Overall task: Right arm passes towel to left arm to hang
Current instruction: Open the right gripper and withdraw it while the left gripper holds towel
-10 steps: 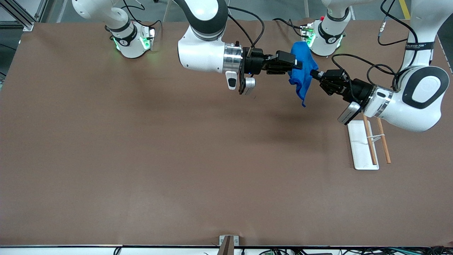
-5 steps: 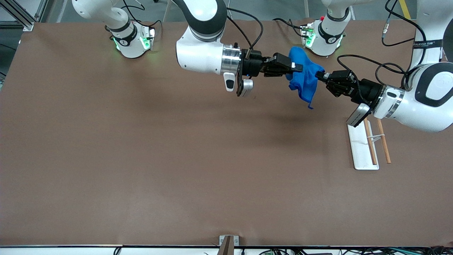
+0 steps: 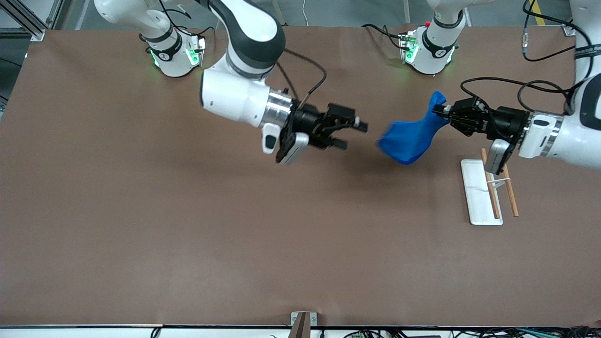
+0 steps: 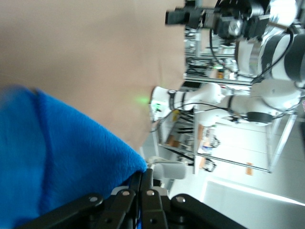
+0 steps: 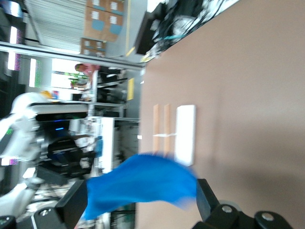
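Hanging from one pinched corner, the towel (image 3: 413,138) droops in the air over the tabletop (image 3: 188,225) toward the left arm's end, clear of the surface as far as the front view shows, its loose bulk sagging out toward the middle of the tabletop. The left gripper (image 3: 441,111) has its fingers pressed together on that upper corner; the left wrist view shows the blue cloth (image 4: 57,157) bunched right at the tips, so the hold looks narrow rather than deep. The handover appears done and the step in hand is the carry to the rack (image 3: 481,190), the white tray with two wooden rods that sits near the left arm's end of the tabletop, below that arm's wrist. To do it well, I would judge the left arm (image 3: 558,136) should lift enough that the dangling end clears the rods, travel slowly so the cloth does not swing or slip from the slim pinch, and lay the middle of the towel across a rod before letting go. The right gripper (image 3: 353,134) is over the middle of the tabletop, well apart from the towel, its fingers spread wide and empty; the right arm (image 3: 239,84) has no further part here.
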